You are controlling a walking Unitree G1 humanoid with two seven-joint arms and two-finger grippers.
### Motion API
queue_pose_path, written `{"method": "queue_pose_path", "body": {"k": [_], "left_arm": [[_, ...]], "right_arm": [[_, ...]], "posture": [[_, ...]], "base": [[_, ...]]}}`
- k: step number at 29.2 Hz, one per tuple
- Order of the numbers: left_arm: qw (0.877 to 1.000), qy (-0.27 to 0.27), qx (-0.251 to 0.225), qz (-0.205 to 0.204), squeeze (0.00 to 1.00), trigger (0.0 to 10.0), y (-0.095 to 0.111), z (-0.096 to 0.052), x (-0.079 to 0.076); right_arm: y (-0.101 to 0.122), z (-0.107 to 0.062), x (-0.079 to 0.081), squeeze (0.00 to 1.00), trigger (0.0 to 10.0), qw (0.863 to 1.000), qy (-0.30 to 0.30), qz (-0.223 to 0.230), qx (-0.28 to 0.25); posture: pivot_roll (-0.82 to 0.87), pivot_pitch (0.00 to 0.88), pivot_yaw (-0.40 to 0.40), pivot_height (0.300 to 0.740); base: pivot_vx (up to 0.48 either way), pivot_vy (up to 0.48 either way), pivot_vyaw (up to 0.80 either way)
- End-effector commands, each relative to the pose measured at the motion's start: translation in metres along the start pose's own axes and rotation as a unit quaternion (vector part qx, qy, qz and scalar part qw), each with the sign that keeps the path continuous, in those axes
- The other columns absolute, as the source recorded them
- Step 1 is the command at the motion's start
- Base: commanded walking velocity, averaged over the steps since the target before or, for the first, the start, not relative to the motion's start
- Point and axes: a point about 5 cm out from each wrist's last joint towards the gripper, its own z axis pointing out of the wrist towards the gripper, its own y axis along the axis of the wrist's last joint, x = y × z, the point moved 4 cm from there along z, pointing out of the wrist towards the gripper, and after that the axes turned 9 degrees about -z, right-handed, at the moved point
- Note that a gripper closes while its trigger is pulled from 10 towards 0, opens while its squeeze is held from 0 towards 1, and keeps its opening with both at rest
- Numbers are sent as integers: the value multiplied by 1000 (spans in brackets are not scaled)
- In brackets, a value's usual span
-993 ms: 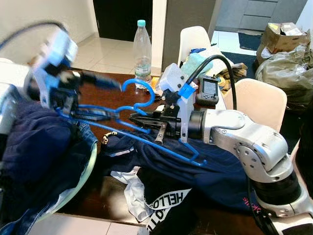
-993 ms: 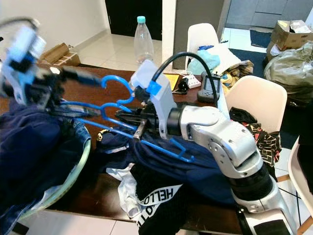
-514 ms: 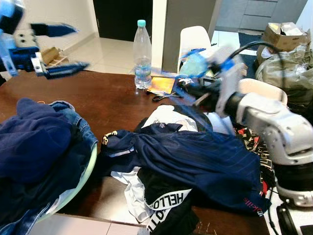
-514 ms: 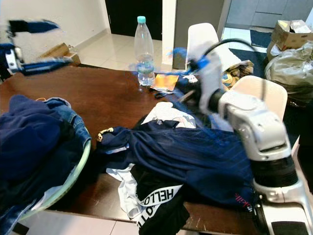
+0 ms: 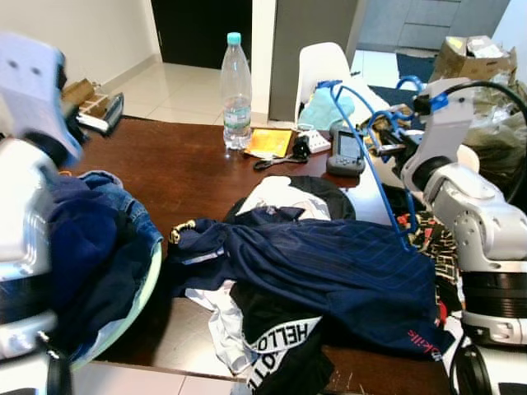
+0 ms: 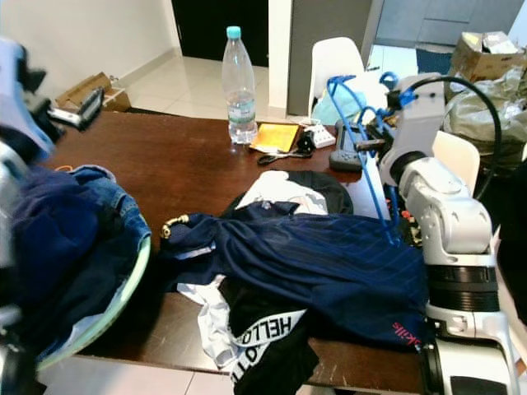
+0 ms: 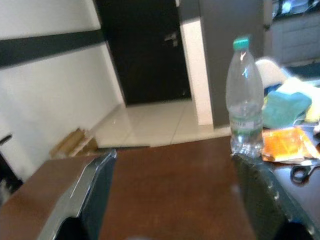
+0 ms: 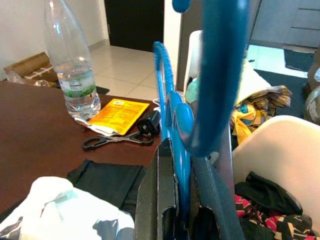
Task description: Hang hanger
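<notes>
Bright, even indoor daylight; soft blur in left wrist view.

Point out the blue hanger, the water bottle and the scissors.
blue hanger (image 6: 367,169), right eye view, on its long straight bar.
water bottle (image 5: 236,90), left eye view, on the clear body.
scissors (image 8: 107,141), right wrist view, on the black handles.

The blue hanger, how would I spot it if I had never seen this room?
Start at the dark brown table heaped with navy clothes, then look to its far right edge by the white chairs. There the right gripper holds the blue hanger up in the air, jaws shut on it. It is the sole thin, bright blue plastic frame among soft fabrics.
</notes>
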Motion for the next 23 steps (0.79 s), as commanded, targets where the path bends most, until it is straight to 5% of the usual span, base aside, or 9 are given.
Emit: {"method": "queue_pose_path", "body": {"k": [1, 8, 23], "left_arm": [[1000, 17, 2, 23, 0, 10000, 2, -7, -6], [999, 40, 8, 24, 0, 10000, 3, -13, -16], [996, 58, -42, 61, 0, 10000, 43, -14, -28]], "right_arm": [[-5, 2, 2, 0, 10000, 1000, -3, 5, 1], [-8, 4, 6, 0, 10000, 1000, -1, 11, 1], [-10, 7, 12, 0, 10000, 1000, 4, 14, -5]], "posture": [[181, 100, -9, 740], [192, 101, -8, 740], [195, 100, -3, 740]], "base": [[0, 0, 0], [-181, 0, 0], [-356, 0, 0]]}}
